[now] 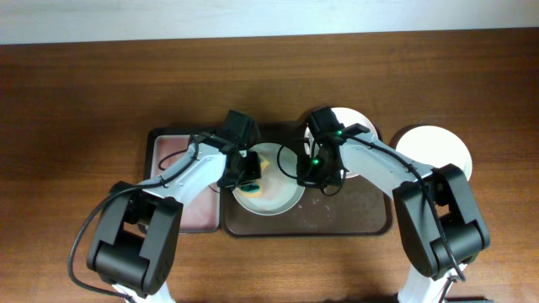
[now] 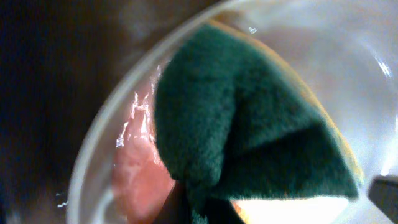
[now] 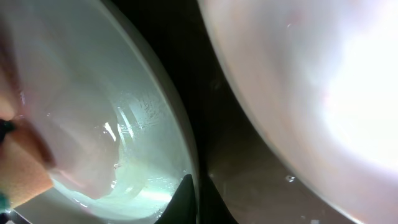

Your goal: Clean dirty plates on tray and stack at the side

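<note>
A white dirty plate (image 1: 271, 195) with reddish smears lies on the dark brown tray (image 1: 354, 219). My left gripper (image 1: 247, 171) is shut on a green and yellow sponge (image 2: 249, 124) and presses it onto the plate's left side (image 2: 99, 155). My right gripper (image 1: 316, 172) is shut on the plate's right rim (image 3: 189, 180); its two dark fingertips straddle the edge. A second white plate (image 1: 358, 126) lies on the tray behind my right arm and shows in the right wrist view (image 3: 311, 93). Another white plate (image 1: 438, 151) sits on the table to the right of the tray.
A pinkish tray (image 1: 173, 156) lies to the left of the dark tray, under my left arm. The table is brown wood (image 1: 84, 101).
</note>
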